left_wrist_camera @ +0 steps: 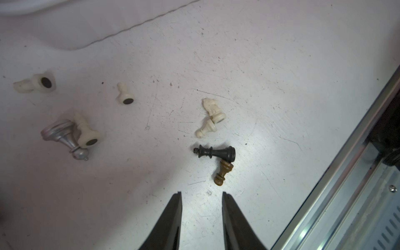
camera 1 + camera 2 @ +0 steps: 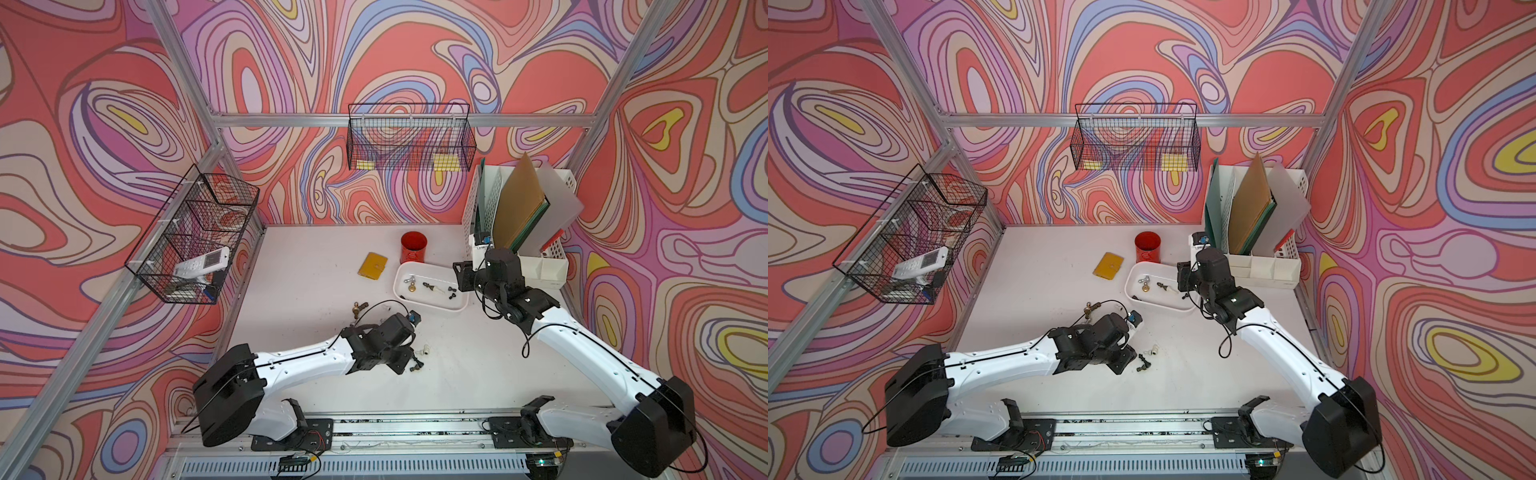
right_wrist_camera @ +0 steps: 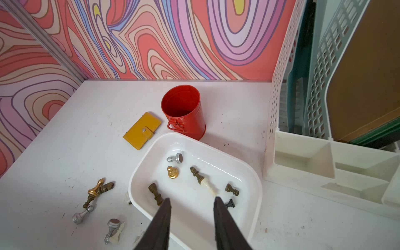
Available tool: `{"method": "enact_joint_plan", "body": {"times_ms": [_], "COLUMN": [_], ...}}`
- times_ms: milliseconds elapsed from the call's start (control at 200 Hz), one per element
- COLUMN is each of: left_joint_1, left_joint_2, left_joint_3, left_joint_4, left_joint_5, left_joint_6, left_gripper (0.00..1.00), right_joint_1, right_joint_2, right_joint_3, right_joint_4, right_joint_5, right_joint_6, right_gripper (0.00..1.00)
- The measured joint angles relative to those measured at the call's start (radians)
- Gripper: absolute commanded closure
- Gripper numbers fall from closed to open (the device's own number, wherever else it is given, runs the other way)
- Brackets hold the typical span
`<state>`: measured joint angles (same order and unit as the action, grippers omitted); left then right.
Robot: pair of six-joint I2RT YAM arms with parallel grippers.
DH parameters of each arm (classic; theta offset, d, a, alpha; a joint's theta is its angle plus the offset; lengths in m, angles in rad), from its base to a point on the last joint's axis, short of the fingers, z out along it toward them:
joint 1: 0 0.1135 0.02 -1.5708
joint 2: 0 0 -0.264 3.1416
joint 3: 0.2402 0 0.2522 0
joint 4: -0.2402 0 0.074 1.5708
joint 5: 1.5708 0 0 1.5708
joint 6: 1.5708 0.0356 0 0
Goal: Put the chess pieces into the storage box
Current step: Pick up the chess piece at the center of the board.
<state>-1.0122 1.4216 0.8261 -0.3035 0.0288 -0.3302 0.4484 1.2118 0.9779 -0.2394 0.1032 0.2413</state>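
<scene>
Item: shallow white rectangular plastic storage box (image 3: 186,188), on the white table (image 3: 75,151), just beside the red metal cup (image 3: 184,112).
Contents: small turned chess pieces (image 3: 201,180) in dark, bronze and cream, plus one silver pawn (image 3: 175,158) and one gold pawn (image 3: 172,172).
Your right gripper (image 3: 192,199) hung over the box, jaws parted, holding nothing.
Loose on the table: black king (image 1: 216,152) touching a brown pawn (image 1: 223,173), a cream knight (image 1: 212,108), and a silver piece (image 1: 65,136).
Your left gripper (image 1: 201,194) hovered near that king, jaws apart, empty.
Surroundings: yellow snap wallet (image 3: 141,129) beside the cup, and a white perforated file organiser (image 3: 281,86) next to the box.
</scene>
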Motion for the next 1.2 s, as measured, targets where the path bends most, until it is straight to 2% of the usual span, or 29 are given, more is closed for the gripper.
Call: {"method": "enact_joint_plan", "body": {"times_ms": [541,1197], "left_joint_1": [-0.047,-0.062], "left_joint_2": [0.164,0.281], "left_joint_3": [0.082,0.101], "left_joint_4": [0.030,-0.011], "left_joint_5": [0.077,0.022], "left_joint_6": [0.036,0.080], "left_gripper": [0.69,0.71], "right_joint_1": [0.000,0.000], "right_joint_2": [-0.060,-0.060], "right_joint_3": [-0.075,-0.075], "right_joint_4": [-0.001,-0.001], "right_joint_5": [0.061,0.061], "right_joint_6": [0.000,0.001], "right_gripper": [0.65,0.65]}}
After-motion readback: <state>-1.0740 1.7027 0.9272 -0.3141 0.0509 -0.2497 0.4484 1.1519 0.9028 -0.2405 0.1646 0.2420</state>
